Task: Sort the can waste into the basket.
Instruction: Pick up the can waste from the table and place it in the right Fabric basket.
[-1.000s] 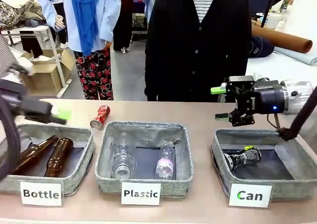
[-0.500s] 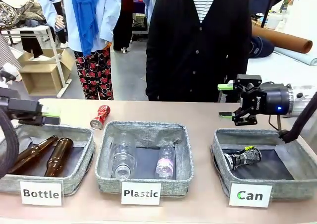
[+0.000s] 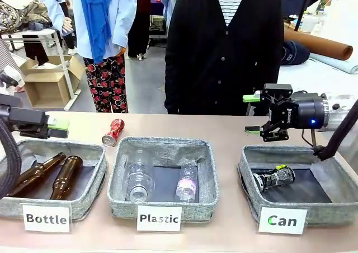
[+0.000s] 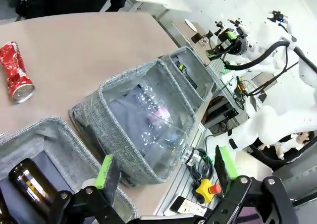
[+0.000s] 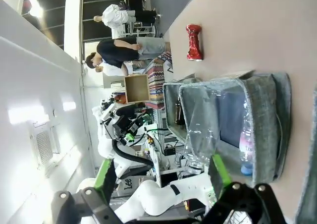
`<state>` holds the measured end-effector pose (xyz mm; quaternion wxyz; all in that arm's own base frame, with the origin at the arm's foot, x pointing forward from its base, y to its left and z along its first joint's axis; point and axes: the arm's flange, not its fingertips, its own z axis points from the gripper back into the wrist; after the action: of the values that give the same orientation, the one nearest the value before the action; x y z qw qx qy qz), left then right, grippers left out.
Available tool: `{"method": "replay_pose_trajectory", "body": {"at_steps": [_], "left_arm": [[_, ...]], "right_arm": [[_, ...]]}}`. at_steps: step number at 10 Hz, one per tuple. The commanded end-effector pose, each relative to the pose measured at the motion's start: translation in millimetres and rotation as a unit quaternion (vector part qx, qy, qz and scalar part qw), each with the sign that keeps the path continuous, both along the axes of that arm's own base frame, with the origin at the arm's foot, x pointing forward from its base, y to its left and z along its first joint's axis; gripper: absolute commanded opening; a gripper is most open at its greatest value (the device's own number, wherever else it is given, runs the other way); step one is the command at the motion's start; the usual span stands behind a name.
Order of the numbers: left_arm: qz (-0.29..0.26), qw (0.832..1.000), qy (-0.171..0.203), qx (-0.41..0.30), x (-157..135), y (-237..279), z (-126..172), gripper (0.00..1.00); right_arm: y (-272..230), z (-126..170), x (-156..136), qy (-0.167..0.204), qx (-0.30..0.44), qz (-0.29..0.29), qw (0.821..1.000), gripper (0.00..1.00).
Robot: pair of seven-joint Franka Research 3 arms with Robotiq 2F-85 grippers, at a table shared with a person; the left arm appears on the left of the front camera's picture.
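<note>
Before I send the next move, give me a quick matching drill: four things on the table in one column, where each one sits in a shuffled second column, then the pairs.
Things:
1. red can
2. dark can
3. brown bottles
4. clear bottles

Places:
A. in the basket labelled Plastic
B. on the bare table, behind the baskets
C. in the basket labelled Can
D. in the basket labelled Bottle

Pairs: 1-B, 2-C, 3-D, 4-A

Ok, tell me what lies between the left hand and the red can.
Nothing: in the front view the left hand hovers open over the Bottle basket's far rim, and only bare table separates it from the red can.
</note>
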<state>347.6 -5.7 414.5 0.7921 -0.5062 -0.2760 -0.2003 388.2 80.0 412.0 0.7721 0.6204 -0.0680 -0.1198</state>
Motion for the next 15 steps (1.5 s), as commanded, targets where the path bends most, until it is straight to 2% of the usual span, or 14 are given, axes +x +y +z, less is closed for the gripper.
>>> {"method": "replay_pose_trajectory", "body": {"at_steps": [1,2,3,4,5,6,7,8,9,10,12,15], "left_arm": [[-0.004,1.0,0.005,0.001,-2.1,0.9,-0.7,1.0],[0.0,1.0,0.0,0.0,0.0,0.0,0.0,1.0],[0.084,0.988,0.029,0.126,12.7,-20.5,9.6,1.0],[0.052,0.977,0.073,0.194,68.0,-31.7,5.3,1.0],[0.085,0.957,0.134,0.245,117.5,-48.9,2.5,1.0],[0.093,0.946,0.157,0.268,151.3,-71.4,10.9,1.0],[0.128,0.927,0.167,0.309,182.5,-92.9,24.1,1.0],[0.136,0.904,0.202,0.352,217.4,-108.6,33.5,1.0],[0.144,0.887,0.221,0.378,239.5,-117.9,31.9,1.0],[0.129,0.88,0.241,0.389,247.8,-127.5,25.4,1.0],[0.105,0.876,0.243,0.403,256.4,-143.9,22.2,1.0],[0.097,0.874,0.249,0.407,257.0,-150.4,7.0,1.0]], "right_arm": [[-0.3,0.6,0.1,0.0,-0.003,-0.005,1.0,1.0],[-0.3,0.6,0.1,0.0,-0.003,-0.005,1.0,1.0],[-0.3,0.6,0.1,0.0,-0.003,-0.005,1.0,1.0],[-0.3,0.6,0.1,0.0,-0.003,-0.005,1.0,1.0],[-0.3,0.6,0.1,0.0,-0.003,-0.005,1.0,1.0],[-0.3,0.6,0.1,0.0,-0.003,-0.005,1.0,1.0],[-0.3,0.6,0.1,0.0,-0.003,-0.005,1.0,1.0],[-0.3,0.6,0.1,0.0,-0.003,-0.005,1.0,1.0],[-0.3,0.6,0.1,0.0,-0.003,-0.005,1.0,1.0],[-0.3,0.6,0.1,0.0,-0.003,-0.005,1.0,1.0],[-0.3,0.6,0.1,0.0,-0.003,-0.005,1.0,1.0],[-0.3,0.6,0.1,0.0,-0.003,-0.005,1.0,1.0]]}}
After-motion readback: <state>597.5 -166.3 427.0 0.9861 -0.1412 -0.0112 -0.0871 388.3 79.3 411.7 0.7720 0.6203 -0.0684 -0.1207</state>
